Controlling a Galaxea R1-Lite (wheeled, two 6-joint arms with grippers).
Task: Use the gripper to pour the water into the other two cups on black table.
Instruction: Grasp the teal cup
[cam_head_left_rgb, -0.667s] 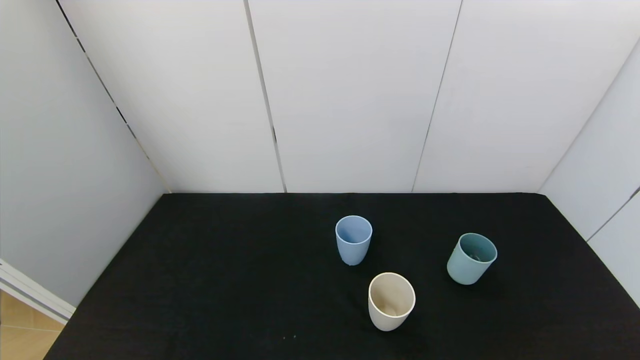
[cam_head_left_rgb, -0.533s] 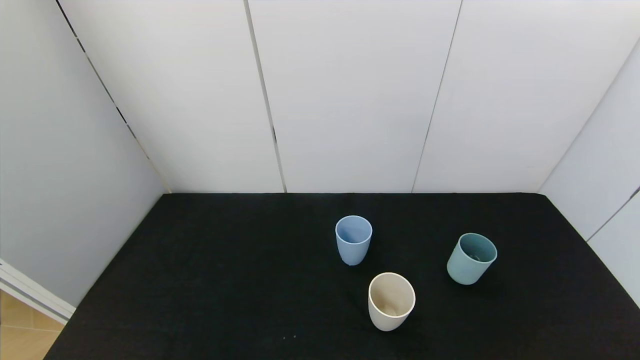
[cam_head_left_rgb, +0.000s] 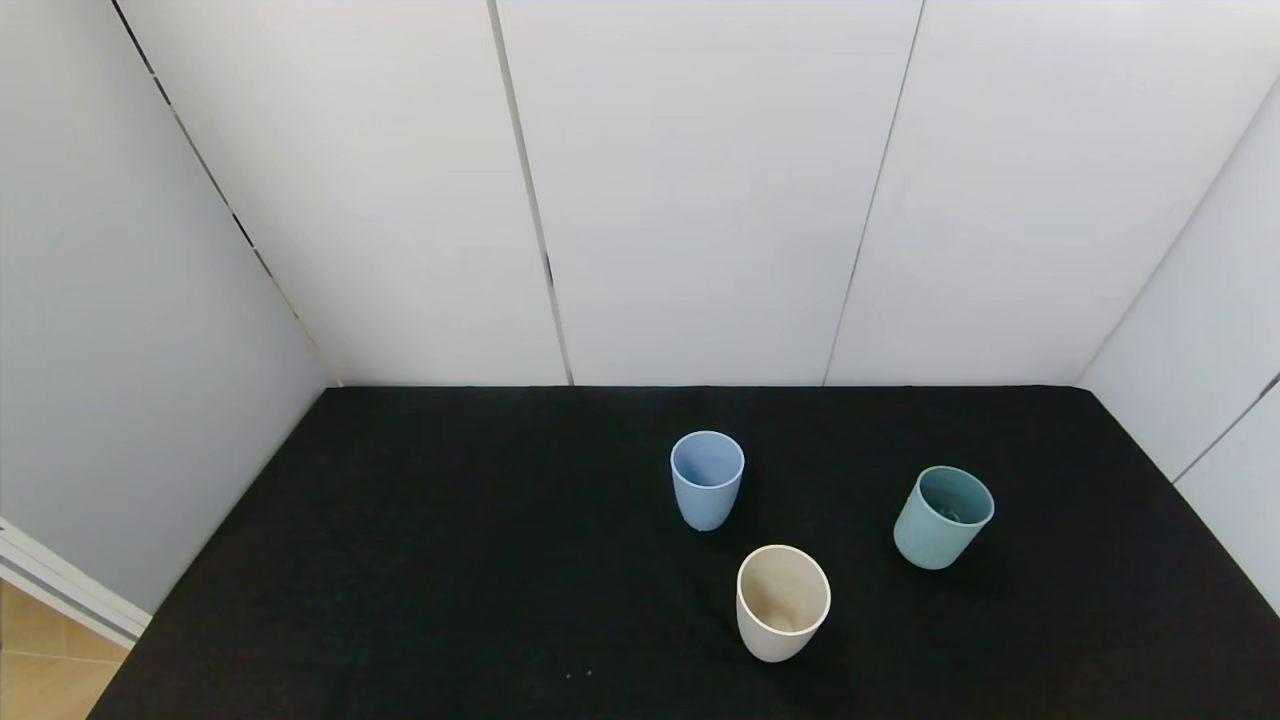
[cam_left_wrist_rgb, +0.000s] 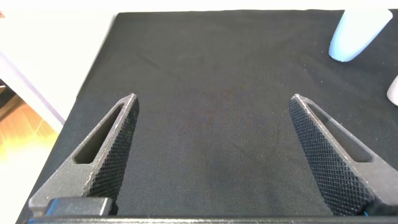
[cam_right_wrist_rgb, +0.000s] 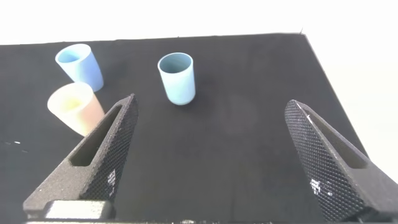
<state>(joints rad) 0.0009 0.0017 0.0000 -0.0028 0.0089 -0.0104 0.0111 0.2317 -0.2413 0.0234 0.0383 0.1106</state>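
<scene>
No change in the head view from the earlier frames: all three cups sit where they were, and neither arm has come into that view.

Blue cup (cam_head_left_rgb: 707, 479) stands right of worktop (cam_head_left_rgb: 450, 560) centre. White cup (cam_head_left_rgb: 783, 602) is nearer me and slightly right of it, close but not touching. Teal cup (cam_head_left_rgb: 942, 516) is off to the right, well apart from both. All three are upright, long axis vertical, mouths up. I can't tell the water level in any of them.

Room: the whole left half of the worktop is bare. The teal cup has open cloth on its right before the worktop edge, and bare cloth in front of it towards me. Back edge meets the white wall panels (cam_head_left_rgb: 700, 190), with a clear strip behind the cups.

My left gripper (cam_left_wrist_rgb: 214, 106) hangs over the bare left side, fingers spread wide, holding nothing; the blue cup (cam_left_wrist_rgb: 357, 34) shows at the corner of its view. My right gripper (cam_right_wrist_rgb: 211, 109) is also spread wide and empty, above the near right area, with the teal cup (cam_right_wrist_rgb: 176, 77) ahead between its fingers and the blue (cam_right_wrist_rgb: 79, 65) and white (cam_right_wrist_rgb: 76, 107) cups off to one side.
</scene>
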